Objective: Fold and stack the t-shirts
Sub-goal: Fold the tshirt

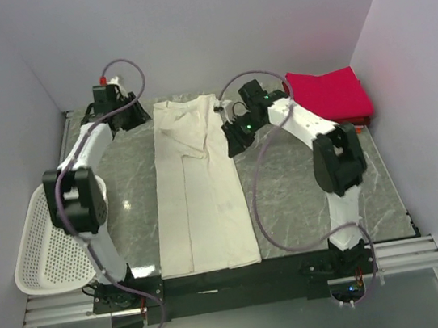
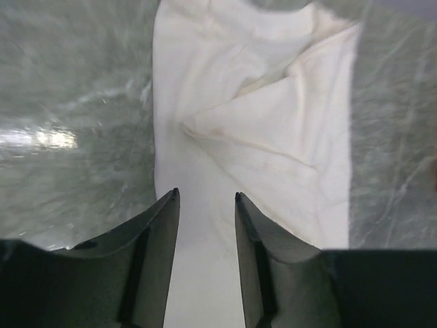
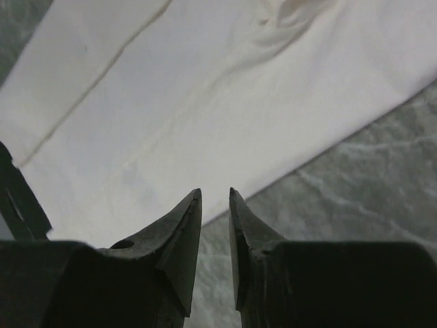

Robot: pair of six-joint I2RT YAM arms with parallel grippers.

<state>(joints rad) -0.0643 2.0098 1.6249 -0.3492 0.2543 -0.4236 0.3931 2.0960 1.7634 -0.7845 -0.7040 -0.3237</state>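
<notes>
The cream-white t-shirt point(image 1: 197, 185) lies in a long lengthwise strip down the middle of the marbled table point(image 1: 305, 193), with a loose triangular flap turned in near its far end. The crimson-pink shirt point(image 1: 329, 91) sits folded in the far right corner, a sliver of orange-red shirt point(image 1: 353, 122) peeking out beneath it. The left gripper point(image 2: 205, 195) hovers over the cream cloth, jaws moderately apart and gripping nothing. The right gripper point(image 3: 215, 193) hangs at the shirt's right edge, jaws only narrowly parted, nothing between them. The white perforated basket point(image 1: 43, 256) sits at the table's left edge, its mesh floor in plain view.
</notes>
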